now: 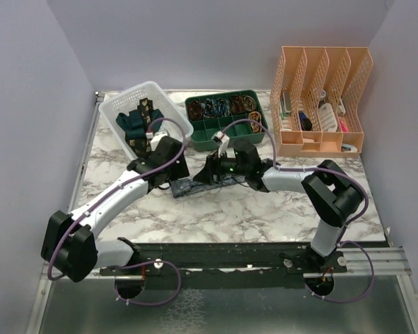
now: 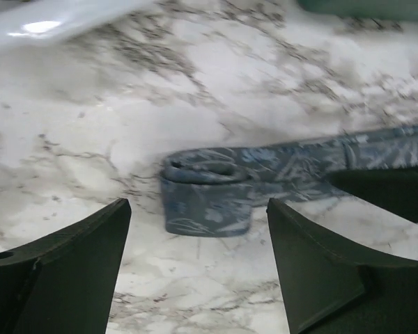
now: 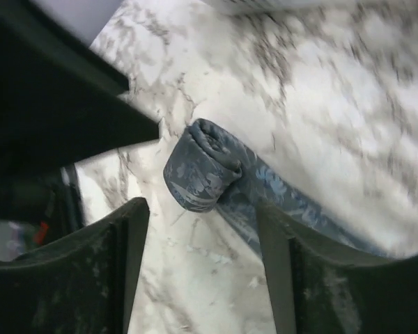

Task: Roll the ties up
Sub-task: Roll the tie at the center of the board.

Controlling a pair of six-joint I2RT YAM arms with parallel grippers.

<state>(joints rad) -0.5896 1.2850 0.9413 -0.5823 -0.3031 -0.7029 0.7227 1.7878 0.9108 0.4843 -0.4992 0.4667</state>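
A blue-grey patterned tie (image 1: 195, 186) lies on the marble table, its left end wound into a small loose roll (image 2: 207, 198) (image 3: 198, 170), the rest trailing flat to the right. My left gripper (image 2: 197, 209) is open, its fingers well above the table with the roll below and beyond them, not touching. The right gripper (image 3: 202, 209) is open too and hovers beside the roll, one finger over the flat strip. In the top view both grippers (image 1: 168, 167) (image 1: 212, 172) meet over the tie. A dark teal tie (image 1: 132, 124) and a black-gold tie (image 1: 145, 108) sit in the white basket (image 1: 145, 89).
A green compartment tray (image 1: 259, 99) with small items stands behind the grippers. An orange file organiser (image 1: 320, 76) is at the back right. Walls close off the left, back and right sides.
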